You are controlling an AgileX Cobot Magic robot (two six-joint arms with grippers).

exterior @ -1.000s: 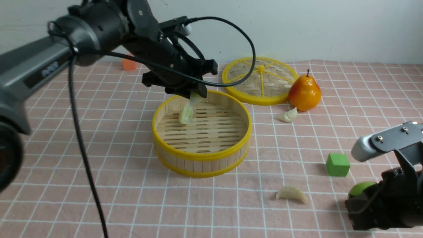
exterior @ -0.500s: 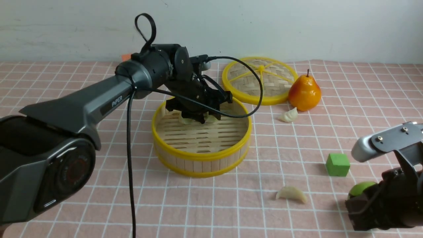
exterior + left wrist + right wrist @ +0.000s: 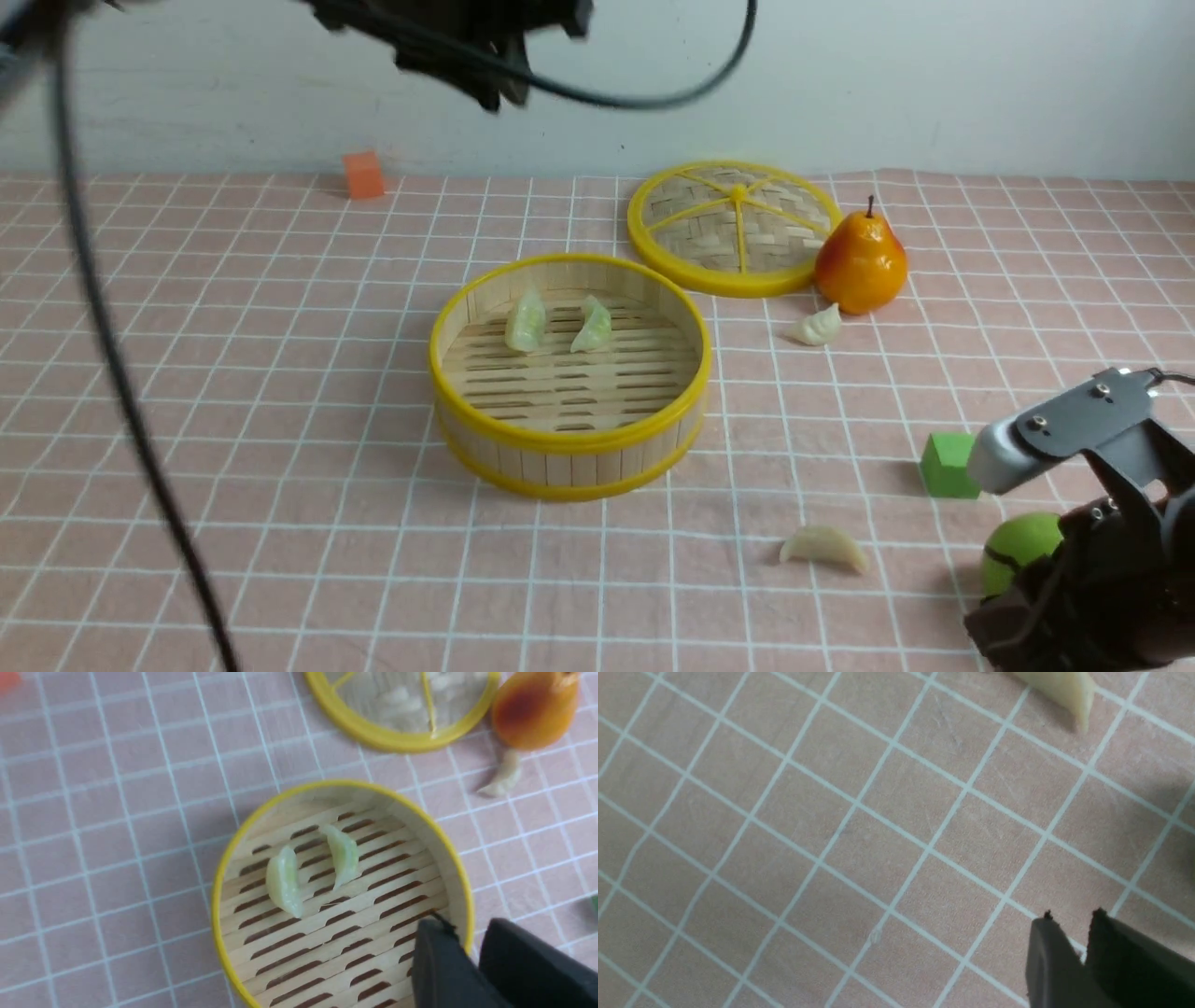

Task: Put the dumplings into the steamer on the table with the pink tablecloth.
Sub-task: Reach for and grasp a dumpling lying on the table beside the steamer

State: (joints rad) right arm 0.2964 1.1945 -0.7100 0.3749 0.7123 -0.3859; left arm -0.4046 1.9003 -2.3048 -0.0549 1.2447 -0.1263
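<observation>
Left wrist view looks down past the left end effector (image 3: 467, 927), whose two dark fingers sit pressed nearly together, clenched on nothing. Below it and just beyond its fingertips stands the steamer (image 3: 219, 891) on the pink tablecloth (image 3: 117, 788). On its slotted floor lie a green dumpling (image 3: 284, 882) and a second green dumpling (image 3: 343, 854), side by side and apart, both well clear of the fingers. Farther out from this end effector are the woven lid (image 3: 373, 737) and the pear (image 3: 532, 709), with a cream dumpling (image 3: 502, 777) just beside the pear on the cloth. In the right wrist view the right end effector (image 3: 1071, 917) is likewise clenched and empty, low over the bare cloth of the bench (image 3: 831, 835). The other cream dumpling (image 3: 1057, 683) lies ahead of its tips, well apart. The front view shows the left arm hanging high above the steamer, and a green cube (image 3: 945, 464) and a green ball (image 3: 1018, 546) close by the right arm.
</observation>
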